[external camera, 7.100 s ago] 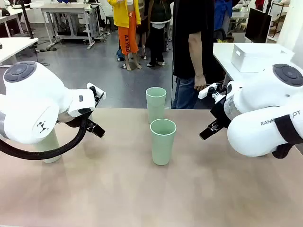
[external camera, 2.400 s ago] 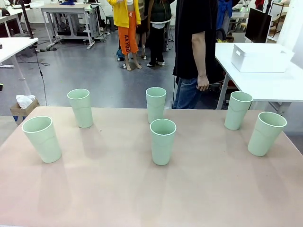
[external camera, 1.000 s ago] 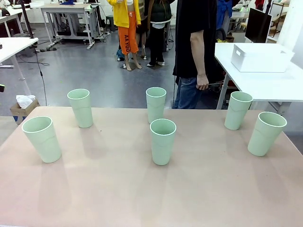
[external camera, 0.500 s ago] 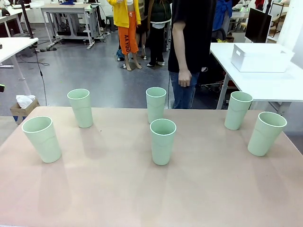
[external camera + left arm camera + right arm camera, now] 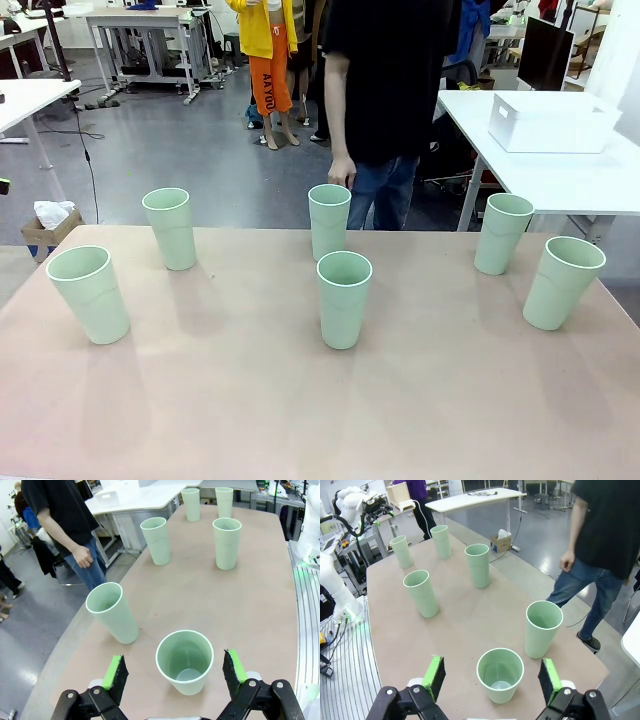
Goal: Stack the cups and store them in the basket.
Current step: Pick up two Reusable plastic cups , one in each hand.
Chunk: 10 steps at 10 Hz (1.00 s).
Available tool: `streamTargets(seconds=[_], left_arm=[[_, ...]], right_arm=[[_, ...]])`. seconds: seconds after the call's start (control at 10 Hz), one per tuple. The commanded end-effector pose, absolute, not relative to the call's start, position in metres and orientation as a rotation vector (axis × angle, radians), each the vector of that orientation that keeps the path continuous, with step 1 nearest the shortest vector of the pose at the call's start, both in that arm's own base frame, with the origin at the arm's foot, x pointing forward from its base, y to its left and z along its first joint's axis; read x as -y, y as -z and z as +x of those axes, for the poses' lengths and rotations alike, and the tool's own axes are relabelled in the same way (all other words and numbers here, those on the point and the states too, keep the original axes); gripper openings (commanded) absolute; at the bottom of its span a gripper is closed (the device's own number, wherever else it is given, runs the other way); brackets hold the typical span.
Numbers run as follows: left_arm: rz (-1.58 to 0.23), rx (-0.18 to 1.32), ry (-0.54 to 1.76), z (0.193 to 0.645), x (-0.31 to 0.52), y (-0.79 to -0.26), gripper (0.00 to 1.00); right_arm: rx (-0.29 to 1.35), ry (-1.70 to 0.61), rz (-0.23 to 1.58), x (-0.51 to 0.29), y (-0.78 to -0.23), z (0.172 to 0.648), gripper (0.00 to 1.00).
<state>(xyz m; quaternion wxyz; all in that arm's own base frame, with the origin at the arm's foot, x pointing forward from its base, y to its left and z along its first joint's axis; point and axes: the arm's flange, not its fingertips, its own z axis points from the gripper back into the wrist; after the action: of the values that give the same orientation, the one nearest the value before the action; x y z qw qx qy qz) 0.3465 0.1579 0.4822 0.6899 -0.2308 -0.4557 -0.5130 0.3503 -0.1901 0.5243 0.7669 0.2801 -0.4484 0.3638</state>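
Over the left end of the table (image 5: 230,400), my left gripper (image 5: 174,669) hangs with fingers spread wide, touching nothing. Six cups (image 5: 343,298) stand upright and apart: two left, two middle, two right. A person (image 5: 385,80) stands behind the middle pair. The basket (image 5: 548,122) sits on a side table (image 5: 560,185), far right. My right gripper (image 5: 491,675) is spread too.

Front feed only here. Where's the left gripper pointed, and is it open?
Observer: Left gripper is open and lined up on the near-left cup, which its wrist view frames between the two fingers. No contact.
Operator: Right one?
Observer: Right gripper is open too, and frames the near-right cup the same way.
Operator: Anything inside those two?
Observer: No. The wrist views look straight in, and both bottoms are bare.
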Motion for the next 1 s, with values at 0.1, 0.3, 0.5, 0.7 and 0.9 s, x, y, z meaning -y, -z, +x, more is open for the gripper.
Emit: streamTargets(seconds=[0.1, 0.3, 0.5, 0.7, 0.9], left_arm=[[-0.522, 1.030, 1.149, 0.3473, -0.1587, -0.4833, 1.00], [-0.522, 1.030, 1.149, 0.3473, -0.1587, -0.4833, 1.00], [-0.522, 1.030, 1.149, 0.3473, -0.1587, -0.4833, 1.00], [-0.522, 1.030, 1.149, 0.3473, -0.1587, -0.4833, 1.00], [-0.522, 1.030, 1.149, 0.3473, -0.1587, -0.4833, 1.00]], right_arm=[[0.982, -0.793, 0.610, 0.1892, -0.5253, 0.3508, 1.00], [0.982, -0.793, 0.610, 0.1892, -0.5253, 0.3508, 1.00], [0.982, -0.793, 0.610, 0.1892, -0.5253, 0.3508, 1.00], [0.982, -0.793, 0.610, 0.1892, -0.5253, 0.3508, 1.00], [0.982, -0.793, 0.610, 0.1892, -0.5253, 0.3508, 1.00]])
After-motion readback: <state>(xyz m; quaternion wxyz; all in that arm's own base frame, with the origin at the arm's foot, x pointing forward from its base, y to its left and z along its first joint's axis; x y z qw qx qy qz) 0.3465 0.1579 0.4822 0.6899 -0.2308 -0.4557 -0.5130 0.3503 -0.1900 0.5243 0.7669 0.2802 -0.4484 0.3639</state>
